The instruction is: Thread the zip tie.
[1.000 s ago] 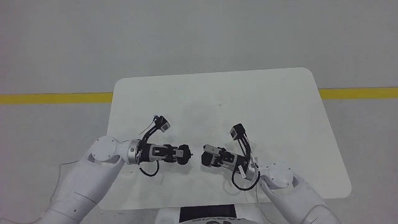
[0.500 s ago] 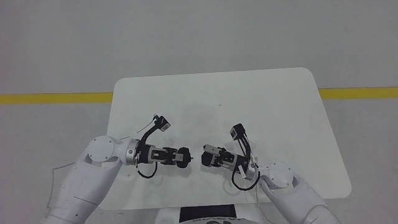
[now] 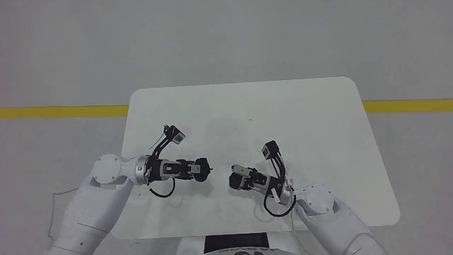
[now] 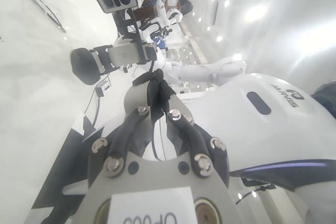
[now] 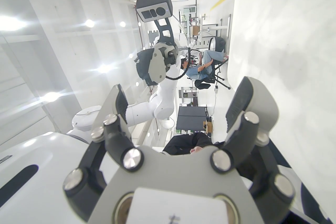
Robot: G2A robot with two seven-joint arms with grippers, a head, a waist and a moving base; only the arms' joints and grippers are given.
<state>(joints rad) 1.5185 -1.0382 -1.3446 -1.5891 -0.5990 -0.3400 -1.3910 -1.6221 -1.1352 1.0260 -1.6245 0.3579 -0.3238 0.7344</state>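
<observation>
Black zip tie (image 4: pixel 44 8), white table (image 3: pixel 318 113).

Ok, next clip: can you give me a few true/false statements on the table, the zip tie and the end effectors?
1. The right end effector is open and holds nothing. True.
2. The table is black. False: it is white.
3. A black zip tie lies on the table. True.
4. The two end effectors touch each other. False: the left end effector faces the right one across a gap.
</observation>
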